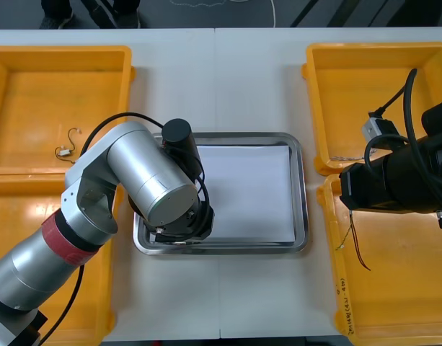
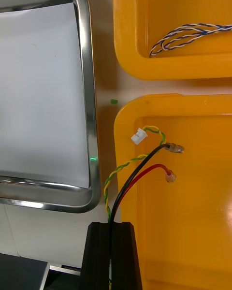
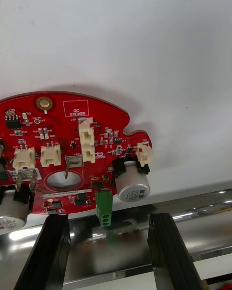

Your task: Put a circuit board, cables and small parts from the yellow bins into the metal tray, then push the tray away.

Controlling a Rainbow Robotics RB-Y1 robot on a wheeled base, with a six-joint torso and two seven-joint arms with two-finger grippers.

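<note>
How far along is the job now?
Done: the round red circuit board lies in the white-lined metal tray, by the open left gripper. In hand: the right gripper holds a black, red and yellow cable bundle above a yellow bin. Remaining: the twisted blue-white cable, the tray push.

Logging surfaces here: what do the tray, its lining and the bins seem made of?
Tray: polished metal; its rim mirrors light. Lining: matte white sheet, perhaps paper. Bins: glossy yellow plastic, probably, with rounded moulded rims. Left gripper hangs open over the tray; right gripper grips cables above a bin.
</note>
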